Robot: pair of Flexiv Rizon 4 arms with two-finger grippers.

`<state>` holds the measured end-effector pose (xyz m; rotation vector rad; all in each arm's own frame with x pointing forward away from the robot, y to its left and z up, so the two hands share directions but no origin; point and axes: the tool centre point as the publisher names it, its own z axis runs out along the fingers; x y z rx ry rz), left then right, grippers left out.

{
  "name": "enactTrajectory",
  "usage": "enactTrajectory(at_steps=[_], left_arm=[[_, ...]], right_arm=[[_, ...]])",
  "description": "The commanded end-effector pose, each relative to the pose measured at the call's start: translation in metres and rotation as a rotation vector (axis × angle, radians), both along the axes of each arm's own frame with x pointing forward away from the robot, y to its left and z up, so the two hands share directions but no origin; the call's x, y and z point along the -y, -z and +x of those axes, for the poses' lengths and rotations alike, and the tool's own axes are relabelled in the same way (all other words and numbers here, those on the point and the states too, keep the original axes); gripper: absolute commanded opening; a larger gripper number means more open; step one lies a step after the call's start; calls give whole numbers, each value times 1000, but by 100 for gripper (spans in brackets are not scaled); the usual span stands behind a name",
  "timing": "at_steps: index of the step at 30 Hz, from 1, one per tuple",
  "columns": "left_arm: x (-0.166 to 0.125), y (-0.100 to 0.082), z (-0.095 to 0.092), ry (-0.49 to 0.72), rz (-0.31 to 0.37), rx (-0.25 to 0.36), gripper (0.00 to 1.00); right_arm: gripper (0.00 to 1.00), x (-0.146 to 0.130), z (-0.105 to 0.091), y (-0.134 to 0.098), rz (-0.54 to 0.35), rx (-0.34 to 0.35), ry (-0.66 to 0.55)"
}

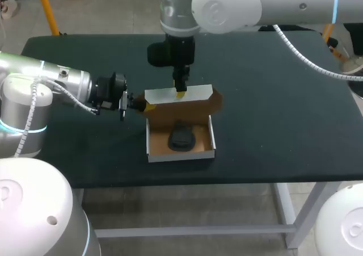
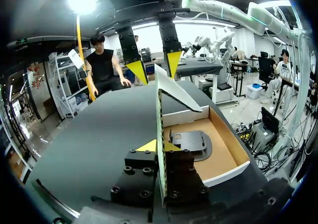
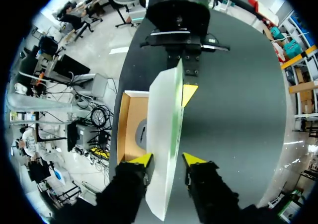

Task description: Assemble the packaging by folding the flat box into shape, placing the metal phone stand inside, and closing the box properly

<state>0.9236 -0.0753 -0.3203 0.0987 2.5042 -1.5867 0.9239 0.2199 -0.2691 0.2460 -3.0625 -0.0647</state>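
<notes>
Left gripper (image 2: 160, 146): its yellow fingertips (image 2: 147, 146) are being pressed together onto the left side edge of the lid (image 1: 198, 92), one against each face, so the cardboard is being clamped between them. Right gripper (image 3: 166, 159): its fingertips (image 3: 143, 159) are being held apart, one on either side of the lid's upper edge. In the right wrist view a gap is being seen on both sides of the cardboard, so no grip is being recorded for this gripper. The lid is being held raised above the back wall of the box (image 1: 181, 155), white face outward, standing steeply with some tilt; the exact angle cannot be told. A brown flap (image 1: 215, 100) at the lid's right end is being seen angled outward. The box is being observed as an open tray, white outside and brown inside, lying near the middle of the dark table (image 1: 272, 125). The phone stand (image 1: 181, 138), dark in colour, is being seen lying flat on the tray floor, roughly central and uncovered. The left arm (image 1: 51, 80) is being brought in from the left, low over the table, with its gripper level at the box's rear left corner. The right arm (image 1: 227, 9) is being brought in from the upper right, with its gripper pointing straight down onto the lid.
</notes>
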Motion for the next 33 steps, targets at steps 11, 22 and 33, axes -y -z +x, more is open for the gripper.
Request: enactTrajectory(at_steps=[11, 22, 33], left_arm=[[0, 0, -2, 3, -2, 0, 0], [0, 0, -2, 3, -2, 0, 0], [0, 0, -2, 3, -2, 0, 0]], right_arm=[[0, -9, 5, 0, -48, 2, 1], [100, -4, 6, -28, -4, 38, 54], [100, 4, 15, -49, 76, 43, 186]])
